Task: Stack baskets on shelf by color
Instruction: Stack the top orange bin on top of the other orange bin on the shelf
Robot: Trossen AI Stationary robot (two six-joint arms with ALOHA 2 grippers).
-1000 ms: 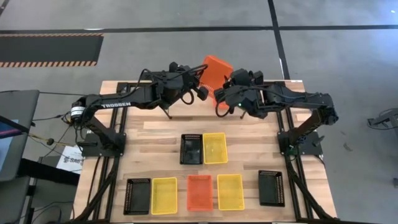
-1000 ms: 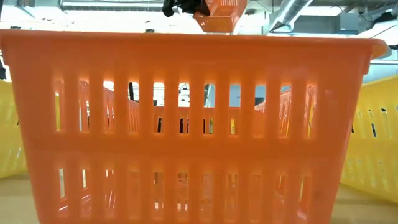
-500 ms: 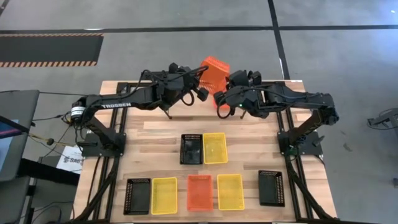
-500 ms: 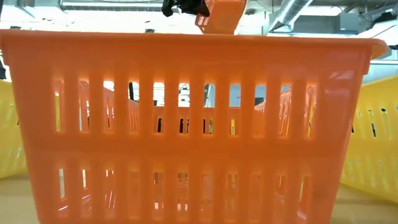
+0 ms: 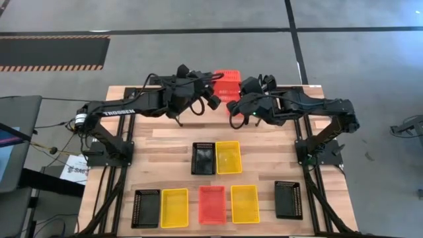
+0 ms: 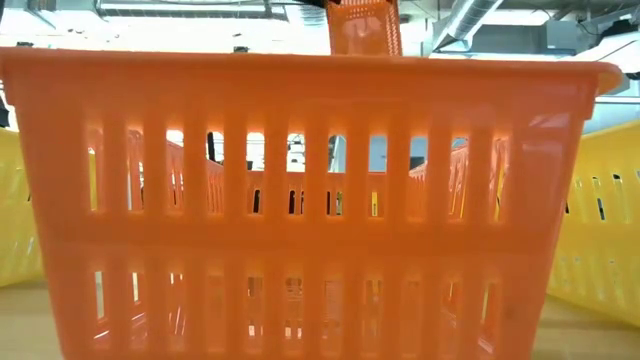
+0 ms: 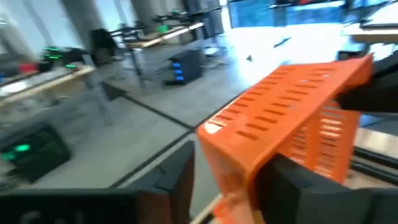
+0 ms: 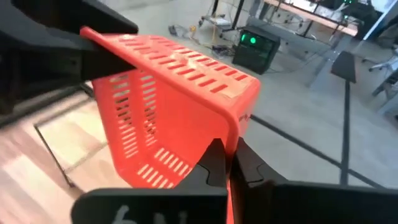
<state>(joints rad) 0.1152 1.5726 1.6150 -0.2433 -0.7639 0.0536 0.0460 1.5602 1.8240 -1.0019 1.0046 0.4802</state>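
Now pinched only by right hand (image 8: 225, 167), left hand (image 7: 230, 180) spread; red basket (image 5: 227, 84) could swing, slip, drop off worktop (image 5: 264, 145).

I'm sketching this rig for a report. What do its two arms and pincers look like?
Both arms are dark, jointed, with black cables looped along them. The left arm carries white "TROSSEN" lettering. The left pincer and right pincer each have two blocky black fingers. A small green light glows near the right wrist.

Red basket (image 5: 227, 84) (slotted); black grippers (image 5: 232, 104)
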